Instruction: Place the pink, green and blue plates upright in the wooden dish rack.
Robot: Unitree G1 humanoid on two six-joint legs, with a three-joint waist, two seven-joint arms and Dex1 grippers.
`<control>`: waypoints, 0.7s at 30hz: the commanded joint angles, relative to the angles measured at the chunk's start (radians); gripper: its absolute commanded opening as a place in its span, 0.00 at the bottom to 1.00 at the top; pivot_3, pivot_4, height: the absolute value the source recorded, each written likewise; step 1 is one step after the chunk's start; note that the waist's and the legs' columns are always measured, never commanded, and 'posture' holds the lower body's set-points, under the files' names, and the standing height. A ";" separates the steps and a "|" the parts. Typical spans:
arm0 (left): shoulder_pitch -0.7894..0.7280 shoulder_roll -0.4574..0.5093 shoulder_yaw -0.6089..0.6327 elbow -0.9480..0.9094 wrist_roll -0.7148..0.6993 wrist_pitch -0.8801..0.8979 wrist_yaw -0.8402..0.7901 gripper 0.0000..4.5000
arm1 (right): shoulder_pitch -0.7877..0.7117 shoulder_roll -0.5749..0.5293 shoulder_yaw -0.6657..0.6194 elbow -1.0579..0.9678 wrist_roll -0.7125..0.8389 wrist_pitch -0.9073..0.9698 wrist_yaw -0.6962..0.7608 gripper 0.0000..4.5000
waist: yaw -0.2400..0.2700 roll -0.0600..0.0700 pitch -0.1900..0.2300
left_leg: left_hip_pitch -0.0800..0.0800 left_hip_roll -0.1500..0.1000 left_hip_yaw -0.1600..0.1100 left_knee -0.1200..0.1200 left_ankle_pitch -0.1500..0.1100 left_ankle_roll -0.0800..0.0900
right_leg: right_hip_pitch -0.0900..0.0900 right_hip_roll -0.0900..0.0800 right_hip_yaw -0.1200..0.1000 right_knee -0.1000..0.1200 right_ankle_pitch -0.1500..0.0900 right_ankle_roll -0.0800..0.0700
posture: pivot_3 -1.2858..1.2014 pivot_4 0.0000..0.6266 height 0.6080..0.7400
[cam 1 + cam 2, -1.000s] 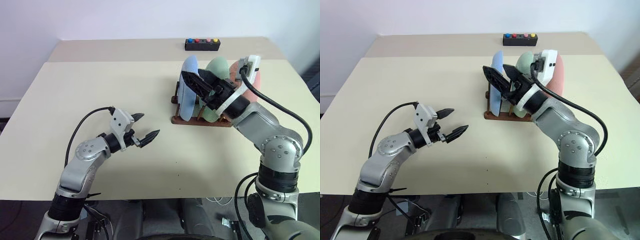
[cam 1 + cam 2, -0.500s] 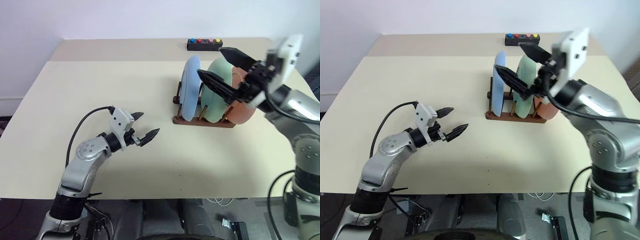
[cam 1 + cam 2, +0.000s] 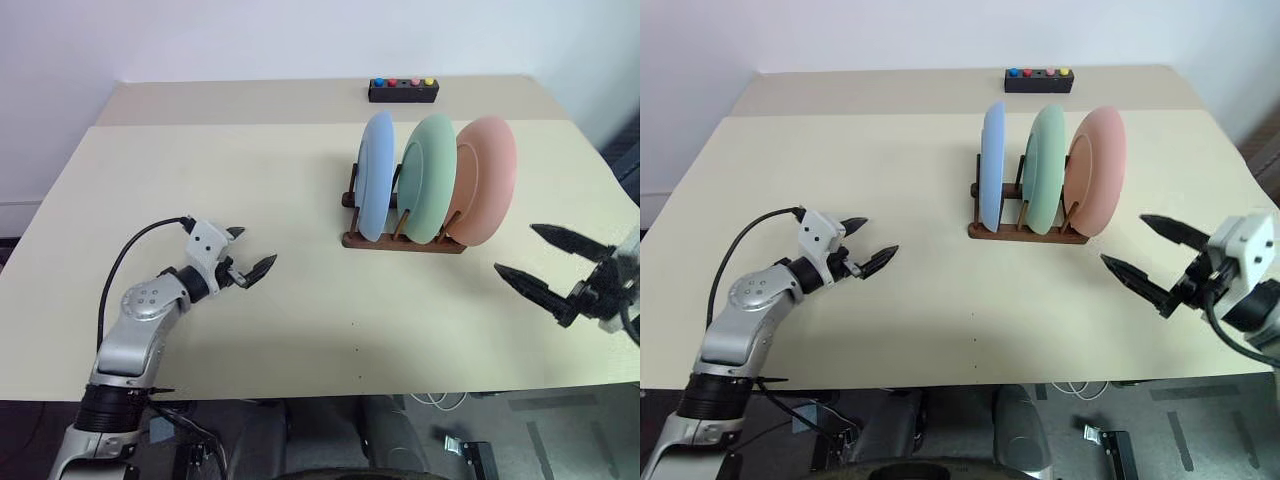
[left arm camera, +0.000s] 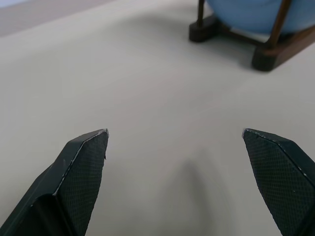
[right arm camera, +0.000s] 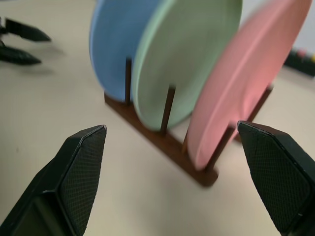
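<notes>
The blue plate [image 3: 375, 175], green plate [image 3: 430, 178] and pink plate [image 3: 488, 180] stand upright side by side in the wooden dish rack [image 3: 400, 241], right of the table's middle. The pink plate leans a little to the right. My right gripper [image 3: 517, 249] hovers open and empty near the table's front right, apart from the rack and pointing toward it. My left gripper [image 3: 255, 250] is open and empty over the bare table, well left of the rack. The right wrist view faces all three plates, with the pink plate [image 5: 246, 83] closest.
A small black box with coloured buttons [image 3: 403, 90] sits at the far edge behind the rack. The beige table [image 3: 250, 170] stretches wide on the left and in front of the rack.
My right gripper has drawn back from the plates, swinging right and down toward the front right of the table. My left gripper has shifted left. All three plates stay in the rack.
</notes>
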 commanded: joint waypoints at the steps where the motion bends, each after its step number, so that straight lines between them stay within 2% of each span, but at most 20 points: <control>1: 0.013 0.015 0.031 -0.006 0.010 -0.033 0.001 1.00 | -0.004 0.020 0.024 0.044 -0.043 -0.057 -0.007 0.96 | 0.002 0.000 0.000 | 0.000 0.000 0.000 0.000 0.000 0.000 | 0.000 0.000 0.000 0.000 0.000 0.000 | 0.52 0.24 1.00; 11: 0.093 0.052 0.088 -0.037 0.017 -0.032 0.022 1.00 | -0.103 0.041 0.112 0.252 -0.102 -0.134 0.009 0.96 | 0.001 0.000 0.000 | 0.000 0.000 0.000 0.000 0.000 0.000 | 0.000 0.000 0.000 0.000 0.000 0.000 | 0.52 0.24 1.00; 21: 0.141 0.073 0.126 -0.095 0.001 0.006 0.023 1.00 | -0.098 0.069 0.150 0.265 -0.101 -0.145 0.016 0.96 | 0.003 0.000 0.000 | 0.000 0.000 0.000 0.000 0.000 0.000 | 0.000 0.000 0.000 0.001 0.000 0.000 | 0.52 0.24 1.00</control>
